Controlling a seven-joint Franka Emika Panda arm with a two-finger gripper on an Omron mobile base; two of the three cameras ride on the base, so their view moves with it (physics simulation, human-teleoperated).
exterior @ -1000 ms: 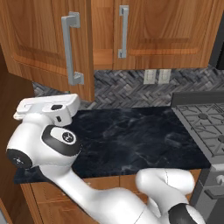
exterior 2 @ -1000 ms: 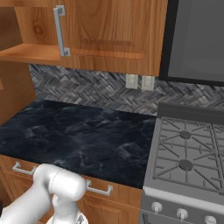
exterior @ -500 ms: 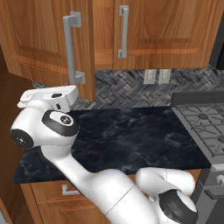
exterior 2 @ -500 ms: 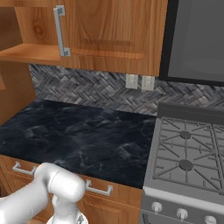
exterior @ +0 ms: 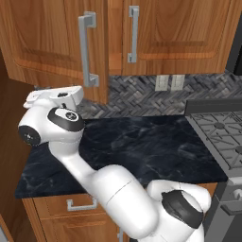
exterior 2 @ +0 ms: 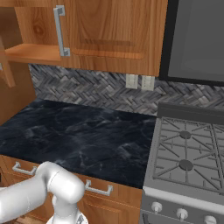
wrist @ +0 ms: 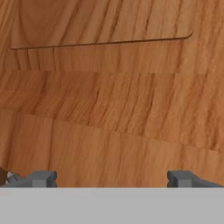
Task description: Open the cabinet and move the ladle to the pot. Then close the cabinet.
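Reddish-brown cabinet [exterior: 56,42] left door swung open, handle vertical, hand [wrist: 111,178] spread apart

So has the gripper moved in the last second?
Yes. In the left base view the gripper has risen from just above the counter edge toward the bottom of the open cabinet door's handle.
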